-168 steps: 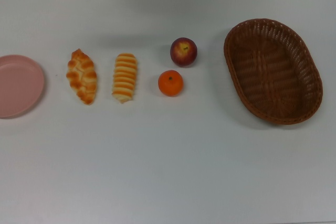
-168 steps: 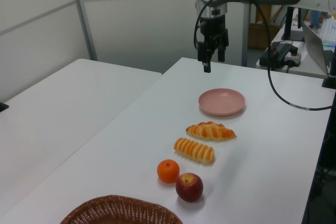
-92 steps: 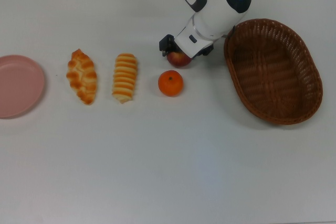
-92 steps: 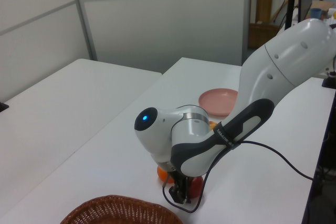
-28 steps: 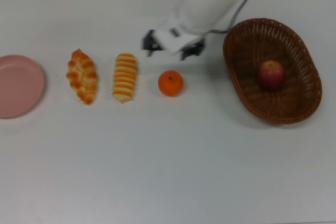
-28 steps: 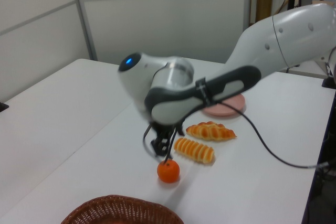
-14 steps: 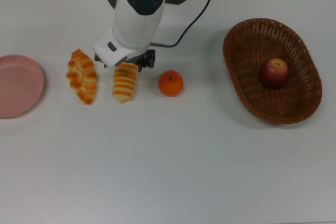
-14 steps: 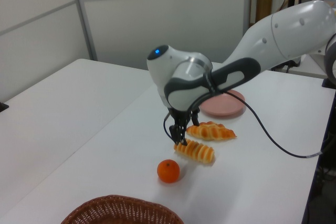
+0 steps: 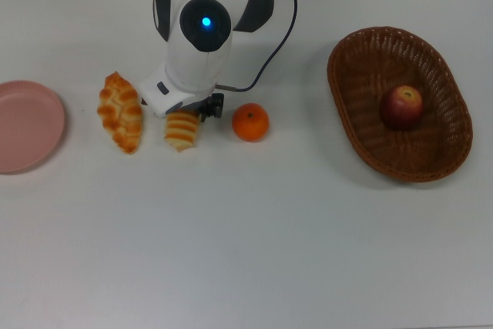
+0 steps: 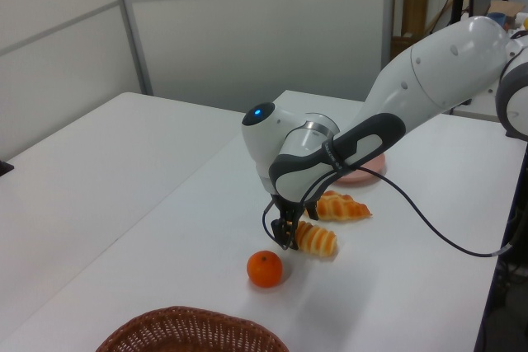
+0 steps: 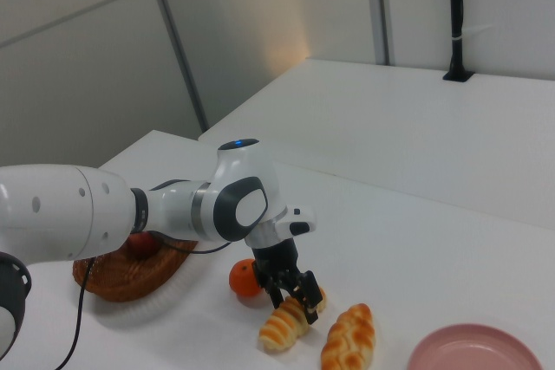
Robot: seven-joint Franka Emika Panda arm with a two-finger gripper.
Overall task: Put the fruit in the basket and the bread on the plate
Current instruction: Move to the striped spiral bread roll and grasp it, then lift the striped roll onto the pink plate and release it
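Two white tables (image 9: 254, 229); grey partition walls (image 10: 247, 30) behind

The worktop (image 9: 246, 252) is smooth, matt white. The basket (image 9: 362, 113) is rough brown woven wicker with a braided rim. The apple (image 9: 401, 107) has a smooth, faintly shiny skin; the tangerine (image 9: 250, 122) looks finely dimpled. The plate (image 9: 27, 125) is smooth, pale pink plastic. The arm's shell (image 10: 429, 80) is glossy white plastic, and the pincer (image 11: 295, 301) is matt black.

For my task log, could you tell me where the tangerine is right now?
The tangerine sits on the table in the top view's middle, just right of the striped roll, well left of the basket.
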